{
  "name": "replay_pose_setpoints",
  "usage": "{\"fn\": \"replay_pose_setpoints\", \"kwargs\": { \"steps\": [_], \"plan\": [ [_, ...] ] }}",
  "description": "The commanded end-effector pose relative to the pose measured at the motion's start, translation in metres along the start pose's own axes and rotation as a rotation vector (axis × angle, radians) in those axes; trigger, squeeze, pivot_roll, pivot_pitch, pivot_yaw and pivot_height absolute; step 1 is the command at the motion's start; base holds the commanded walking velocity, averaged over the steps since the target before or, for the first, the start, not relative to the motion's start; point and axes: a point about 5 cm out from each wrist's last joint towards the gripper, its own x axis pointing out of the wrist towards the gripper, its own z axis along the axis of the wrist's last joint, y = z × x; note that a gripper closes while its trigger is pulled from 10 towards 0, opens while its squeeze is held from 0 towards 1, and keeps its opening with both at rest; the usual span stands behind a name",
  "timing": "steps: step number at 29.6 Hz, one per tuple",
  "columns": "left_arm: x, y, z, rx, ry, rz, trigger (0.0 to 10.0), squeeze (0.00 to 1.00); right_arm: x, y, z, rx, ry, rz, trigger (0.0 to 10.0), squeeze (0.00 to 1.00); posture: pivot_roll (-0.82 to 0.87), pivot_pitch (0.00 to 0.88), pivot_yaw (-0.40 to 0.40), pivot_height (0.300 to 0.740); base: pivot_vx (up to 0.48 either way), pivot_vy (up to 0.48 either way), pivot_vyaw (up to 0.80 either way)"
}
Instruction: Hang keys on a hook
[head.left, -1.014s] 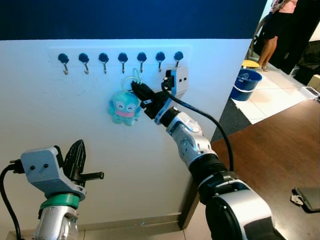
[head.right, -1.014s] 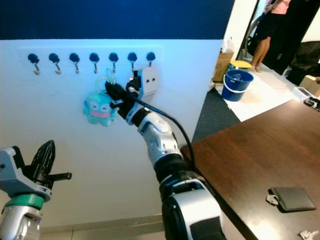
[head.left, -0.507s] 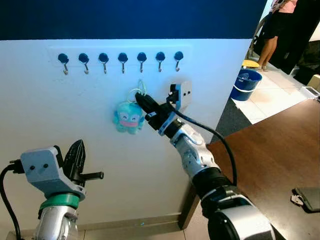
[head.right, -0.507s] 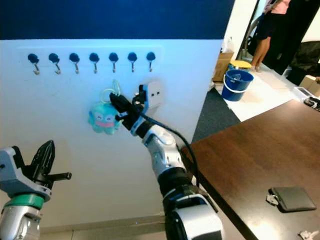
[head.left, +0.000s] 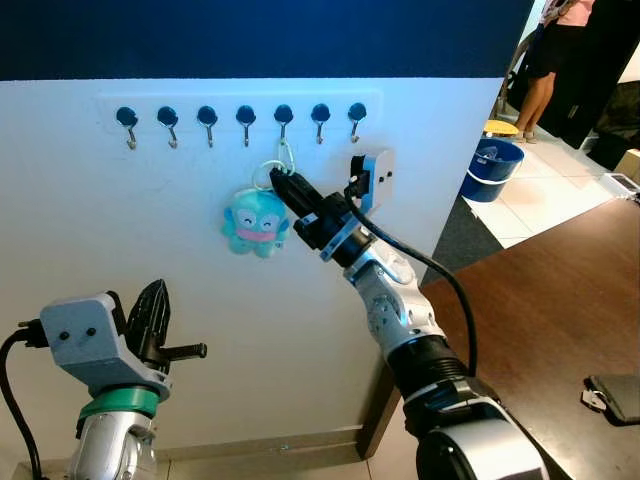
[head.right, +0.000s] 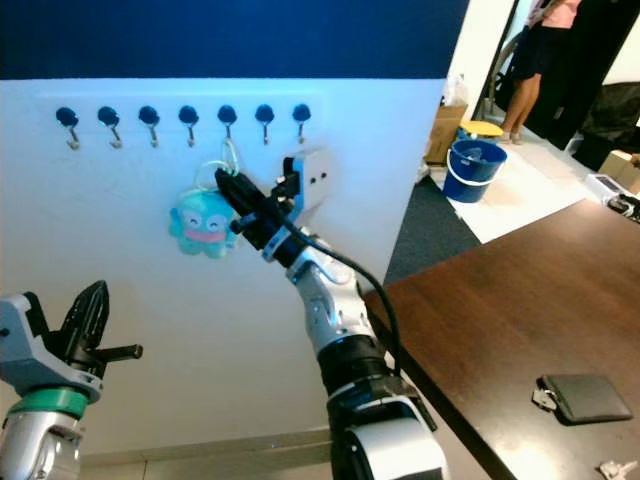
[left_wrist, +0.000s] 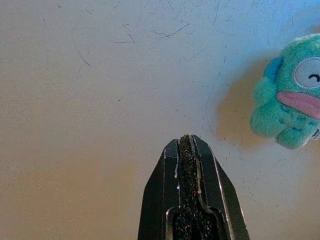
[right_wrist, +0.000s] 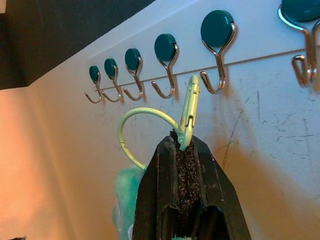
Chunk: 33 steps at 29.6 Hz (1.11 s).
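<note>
Wall (head.left: 90, 230): white, scuffed, topped by a dark blue band. A rail of seven blue-capped metal hooks (head.left: 245, 122) is mounted near its upper edge.

Keychain: a pale green clip (right_wrist: 189, 111) with a thin loop (right_wrist: 131, 125), from which a teal plush figure (head.left: 255, 221) is hung against the wall. The clip is held upright, its top seen just below the fifth hook from the left (head.left: 283, 121); contact with that hook cannot be confirmed.

Right gripper (head.left: 283, 187): raised to the wall below the rail; the fingers are pressed together on the lower end of the clip, as seen in the right wrist view. A white camera housing (head.left: 375, 176) is carried on the wrist, with a black cable trailing down the silver arm.

Left gripper (head.left: 155, 310): held low in front of the wall, well apart from the plush; fingers (left_wrist: 192, 200) are closed flat against each other, with nothing between them.

Surroundings: a dark wooden table (head.right: 520, 320) at the right, with a black phone-like item (head.right: 583, 396) laid on it; a blue bucket (head.left: 492, 168) on the tiled floor beyond; a person's legs (head.left: 535, 95) near the doorway.
</note>
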Motion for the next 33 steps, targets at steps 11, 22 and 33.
{"fn": "replay_pose_setpoints", "kwargs": {
  "steps": [11, 22, 33],
  "plan": [
    [-0.001, 0.002, -0.002, 0.018, 0.014, 0.011, 10.0, 0.00, 0.023, 0.008, 0.002, 0.052, 0.000, 0.006, 10.0, 0.00, -0.03, 0.106, 0.063, 0.740, 0.000, 0.000, 0.00],
    [-0.002, 0.002, -0.002, 0.020, 0.017, 0.011, 10.0, 0.00, 0.026, 0.002, 0.001, 0.060, 0.030, -0.043, 10.0, 0.00, -0.03, 0.106, 0.060, 0.740, 0.000, 0.000, 0.00],
    [-0.002, 0.002, -0.003, 0.022, 0.018, 0.005, 10.0, 0.00, 0.013, -0.006, -0.009, 0.075, 0.048, -0.075, 10.0, 0.00, -0.03, 0.093, 0.065, 0.740, 0.000, 0.000, 0.00]
  ]
}}
